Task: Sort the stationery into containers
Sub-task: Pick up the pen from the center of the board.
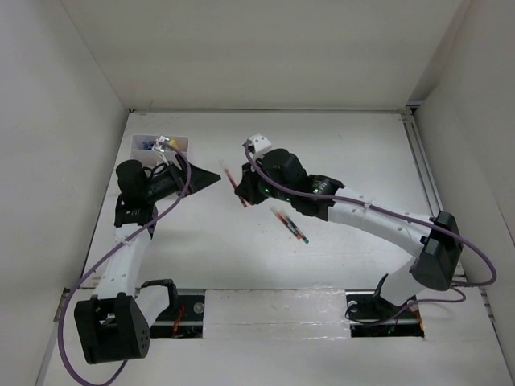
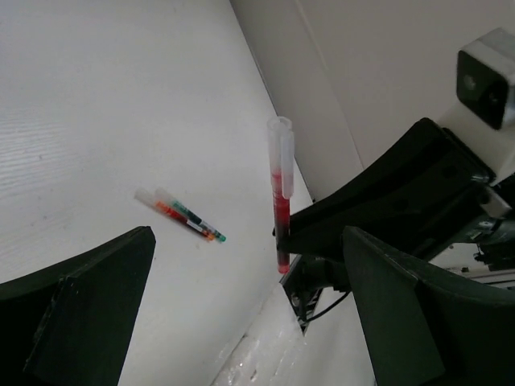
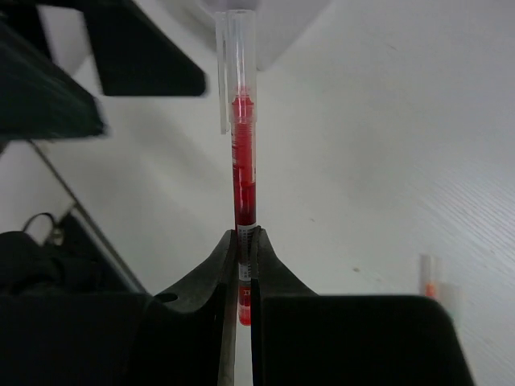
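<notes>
Right wrist: slim, clear-capped red pen point(image 3: 244, 165) upright in right pincer point(image 3: 244, 240)

The right gripper point(image 3: 244, 239) has both jaws clamped on a red pen point(image 3: 244, 161) near its lower end. The pen sits crosswise to the fingers, with its clear cap at the far end. A second pen point(image 3: 430, 281), orange with a clear cap, lies on the white table point(image 3: 386, 121) at the right. Dark blurred shapes point(image 3: 121, 56) fill the upper left.
</notes>
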`<state>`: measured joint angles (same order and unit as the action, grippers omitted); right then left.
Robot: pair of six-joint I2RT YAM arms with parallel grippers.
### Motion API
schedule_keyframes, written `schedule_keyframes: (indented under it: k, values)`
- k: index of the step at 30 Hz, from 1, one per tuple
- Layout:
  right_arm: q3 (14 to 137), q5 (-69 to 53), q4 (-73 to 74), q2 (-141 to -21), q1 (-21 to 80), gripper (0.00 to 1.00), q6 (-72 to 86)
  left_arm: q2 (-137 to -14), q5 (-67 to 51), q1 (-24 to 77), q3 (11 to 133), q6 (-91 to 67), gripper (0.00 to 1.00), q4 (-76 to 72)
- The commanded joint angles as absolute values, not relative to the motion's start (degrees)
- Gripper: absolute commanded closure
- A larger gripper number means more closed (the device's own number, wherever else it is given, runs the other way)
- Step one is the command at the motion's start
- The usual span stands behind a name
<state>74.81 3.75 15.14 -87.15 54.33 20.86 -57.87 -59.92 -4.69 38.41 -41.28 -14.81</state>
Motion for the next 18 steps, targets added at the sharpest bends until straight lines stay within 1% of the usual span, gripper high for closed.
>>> schedule_keyframes:
  k: [1, 6, 10, 11, 13, 14, 15, 16, 18]
  values:
    - [82.3, -0.3, 11.3, -90.8, 57.0, 1.0, 21.4, -55.0, -65.4, -4.7, 36.7, -44.6, 0.0, -23.6]
    - [86.9, 0.9, 11.3, -93.2, 60.7, 1.0, 21.4, -54.8, -64.8, -4.7, 37.4, -41.8, 0.01, -19.1]
    - [89.2, 2.1, 12.8, -94.3, 62.1, 1.0, 21.4, -54.8, -64.2, -4.7, 37.4, -41.8, 0.11, -19.1]
    - [89.2, 2.1, 12.8, -94.3, 62.1, 1.0, 21.4, -54.8, -63.7, -4.7, 37.4, -41.8, 0.2, -19.1]
    - [89.2, 2.9, 13.4, -94.8, 62.1, 1.0, 21.4, -54.8, -63.7, -4.7, 37.4, -41.8, 0.3, -19.1]
    - [89.2, 3.6, 13.4, -94.8, 62.1, 1.0, 21.4, -54.8, -63.7, -4.7, 37.4, -41.8, 0.38, -19.1]
    - [89.2, 4.1, 13.4, -94.8, 62.1, 1.0, 21.4, -54.2, -63.2, -4.7, 37.4, -41.8, 0.48, -19.1]
    - [89.2, 5.2, 13.9, -94.8, 62.1, 1.0, 21.4, -54.2, -62.7, -4.7, 38.0, -41.8, 0.66, -19.1]
    - [89.2, 6.0, 13.9, -95.4, 62.1, 1.0, 21.4, -54.2, -62.7, -4.7, 38.0, -41.3, 0.8, -18.4]
